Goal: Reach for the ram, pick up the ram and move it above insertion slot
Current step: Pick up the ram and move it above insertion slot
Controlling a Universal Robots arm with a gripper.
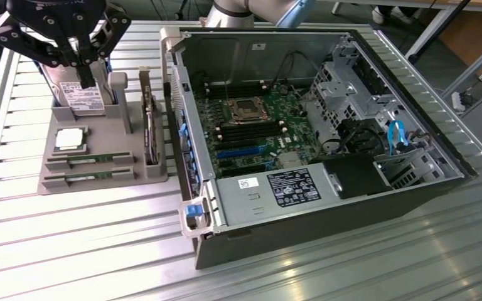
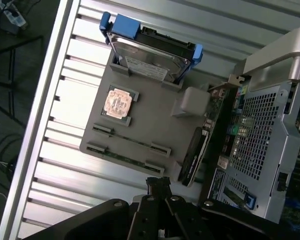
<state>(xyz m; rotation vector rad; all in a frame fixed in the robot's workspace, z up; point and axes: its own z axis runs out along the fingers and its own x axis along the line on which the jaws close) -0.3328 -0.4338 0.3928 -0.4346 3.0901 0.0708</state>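
we are in the reach. the tool (image 1: 85,79) hangs high over one end of the grey holder (image 1: 98,187), its fingers pressed together and holding nothing. the ram (image 1: 90,160) sits at that same end, on the bench (image 1: 98,244): 2 green sticks side by side, each caught between grey end clips, just beside the processor (image 1: 70,139) and well below the tool.

each stick's long axis runs across the exterior view, left to right, with 1 end pointing toward the open computer case (image 1: 325,125). it looks to stand on its thin edge.

to reach well, we judge the fingers should spread before they come down, turned to close across the stick's flat faces. they should meet 1 stick at mid-length, between the clips, and stay clear of the other stick and the processor.
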